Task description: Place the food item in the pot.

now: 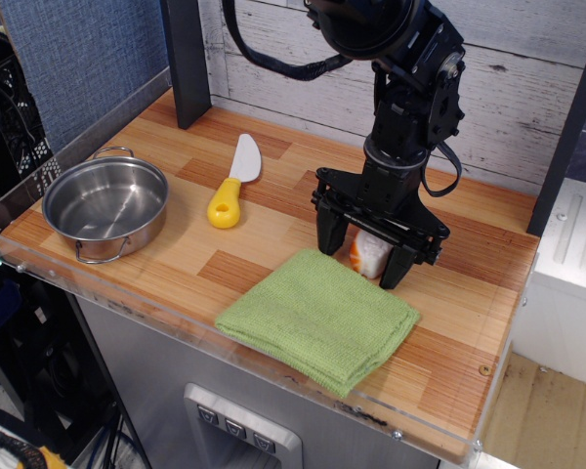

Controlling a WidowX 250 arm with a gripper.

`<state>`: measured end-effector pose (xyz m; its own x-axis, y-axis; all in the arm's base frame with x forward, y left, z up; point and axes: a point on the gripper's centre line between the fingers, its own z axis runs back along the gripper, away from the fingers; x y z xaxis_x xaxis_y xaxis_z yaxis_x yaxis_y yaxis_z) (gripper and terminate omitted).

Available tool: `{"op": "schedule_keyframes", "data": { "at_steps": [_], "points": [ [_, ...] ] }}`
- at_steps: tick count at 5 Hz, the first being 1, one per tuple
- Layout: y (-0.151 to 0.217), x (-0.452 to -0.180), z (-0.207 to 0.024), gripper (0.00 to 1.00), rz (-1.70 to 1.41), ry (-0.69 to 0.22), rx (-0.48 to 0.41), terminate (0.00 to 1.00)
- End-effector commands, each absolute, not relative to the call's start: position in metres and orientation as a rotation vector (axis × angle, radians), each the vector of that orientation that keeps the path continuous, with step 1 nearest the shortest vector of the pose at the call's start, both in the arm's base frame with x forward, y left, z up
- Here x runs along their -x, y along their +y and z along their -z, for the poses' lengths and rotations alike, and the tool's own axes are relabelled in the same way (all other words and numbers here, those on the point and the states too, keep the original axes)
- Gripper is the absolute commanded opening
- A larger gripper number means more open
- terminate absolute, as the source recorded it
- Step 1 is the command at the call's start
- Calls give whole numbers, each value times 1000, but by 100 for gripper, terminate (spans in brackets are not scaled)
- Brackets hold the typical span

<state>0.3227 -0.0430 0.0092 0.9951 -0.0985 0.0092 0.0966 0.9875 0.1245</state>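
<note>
From my remote seat, I see the black claw (364, 251) low over the wooden bench (273, 225), its two fingers (329, 233) spread apart and straddling the wedge (369, 254). The wedge sits on the bench between the fingers, showing white with an orange edge on its left side; most of it is hidden by the claw's frame. I cannot tell whether either finger touches it, but the jaws are clearly not closed on it.

The arm (410, 88) rises from the claw toward the top of the view, in front of the whitewashed plank wall (273, 49).

Just in front of the claw lies a folded green cloth (317, 318), its far corner close to the wedge. The right finger's tip appears to come down near the cloth's upper right edge.

The pot (105, 207) stands well apart at the bench's left end, near the front edge, upright and holding nothing, one wire handle toward the back and one toward the front.

Between pot and claw lies a toy knife (231, 183), yellow handle toward me, white blade pointing at the wall. A dark post (186, 59) stands at the bench's back left.
</note>
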Motion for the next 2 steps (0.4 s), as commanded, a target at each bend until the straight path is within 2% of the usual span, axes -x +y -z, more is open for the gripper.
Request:
{"op": "schedule_keyframes", "data": {
  "at_steps": [1,2],
  "points": [
    [-42,-319,-22,0,72,-78,-86,0],
    [-38,-318,-53,0,99,-168,-33,0]
  ]
}}
